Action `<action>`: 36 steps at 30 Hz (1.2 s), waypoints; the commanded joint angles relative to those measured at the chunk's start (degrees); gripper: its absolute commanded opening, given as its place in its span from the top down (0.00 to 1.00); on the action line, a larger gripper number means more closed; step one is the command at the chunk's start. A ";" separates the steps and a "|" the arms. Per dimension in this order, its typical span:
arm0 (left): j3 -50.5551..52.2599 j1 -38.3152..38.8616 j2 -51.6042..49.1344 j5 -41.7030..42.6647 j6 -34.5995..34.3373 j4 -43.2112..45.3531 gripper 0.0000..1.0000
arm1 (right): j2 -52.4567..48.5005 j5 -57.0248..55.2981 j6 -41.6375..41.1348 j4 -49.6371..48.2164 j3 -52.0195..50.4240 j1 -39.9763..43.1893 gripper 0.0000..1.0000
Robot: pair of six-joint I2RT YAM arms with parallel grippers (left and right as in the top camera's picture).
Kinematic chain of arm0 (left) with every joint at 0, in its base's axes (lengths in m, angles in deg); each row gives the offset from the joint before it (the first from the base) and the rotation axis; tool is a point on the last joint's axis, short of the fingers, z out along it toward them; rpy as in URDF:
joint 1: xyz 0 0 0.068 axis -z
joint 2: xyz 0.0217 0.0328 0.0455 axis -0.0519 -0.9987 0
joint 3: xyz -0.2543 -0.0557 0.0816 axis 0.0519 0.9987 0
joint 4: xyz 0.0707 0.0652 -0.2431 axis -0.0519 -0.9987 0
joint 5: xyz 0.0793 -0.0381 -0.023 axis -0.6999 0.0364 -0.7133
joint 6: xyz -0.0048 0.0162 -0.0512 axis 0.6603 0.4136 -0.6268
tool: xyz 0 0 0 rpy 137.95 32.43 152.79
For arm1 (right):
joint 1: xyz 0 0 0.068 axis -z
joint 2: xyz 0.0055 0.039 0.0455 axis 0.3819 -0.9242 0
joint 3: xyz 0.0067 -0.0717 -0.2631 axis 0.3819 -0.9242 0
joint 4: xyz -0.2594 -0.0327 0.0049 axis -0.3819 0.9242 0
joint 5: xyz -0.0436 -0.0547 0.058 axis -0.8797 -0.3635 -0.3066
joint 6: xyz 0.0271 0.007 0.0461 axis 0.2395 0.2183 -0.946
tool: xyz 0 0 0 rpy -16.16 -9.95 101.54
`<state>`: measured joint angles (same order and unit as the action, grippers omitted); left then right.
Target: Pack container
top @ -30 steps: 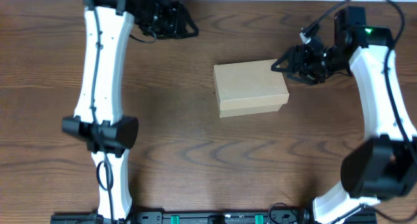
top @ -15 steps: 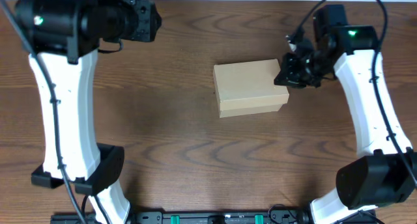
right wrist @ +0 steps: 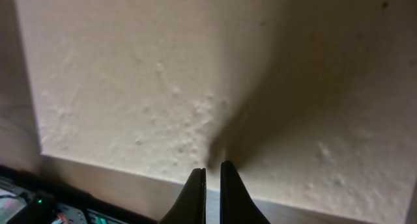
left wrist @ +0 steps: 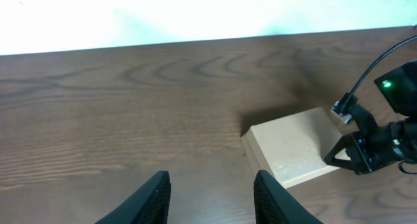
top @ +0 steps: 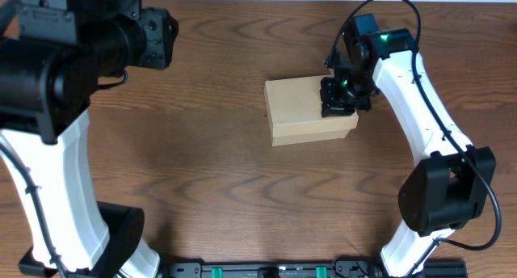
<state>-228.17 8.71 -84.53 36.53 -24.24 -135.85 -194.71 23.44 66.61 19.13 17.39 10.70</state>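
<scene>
The dark brown wooden table point(top: 226, 173) carries the small rectangular tan cardboard box point(top: 307, 108) at its centre, lid closed. The right gripper point(right wrist: 212, 175) points down over the box's right end, fingers nearly together, holding nothing. The left gripper point(left wrist: 212, 193) hangs well apart, partly open.

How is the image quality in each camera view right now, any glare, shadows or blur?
Overhead: even light, sharp, though the left arm looms large near the lens. Left wrist: white washout beyond the table; container clear. Right wrist: cardboard fills the frame, a dark shadow spreading up from the right claw.
</scene>
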 commanded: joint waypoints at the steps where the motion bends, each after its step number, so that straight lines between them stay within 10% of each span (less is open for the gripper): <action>1: -0.87 -0.02 1.60 -1.55 -0.26 -0.66 0.59 | -0.90 -2.23 -0.61 -0.33 0.24 -0.35 0.99; 32: -0.87 -0.04 4.00 -2.99 -0.26 -0.48 0.52 | -3.50 -2.10 -0.72 -3.69 -1.42 -1.75 0.99; 36: -0.87 -0.04 4.00 -3.39 -0.24 -0.39 0.51 | -0.90 -2.21 -1.49 -2.01 5.88 -1.68 0.86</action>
<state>-228.17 8.71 -81.19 34.43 -24.28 -135.81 -198.20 20.86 66.24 16.90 18.11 9.81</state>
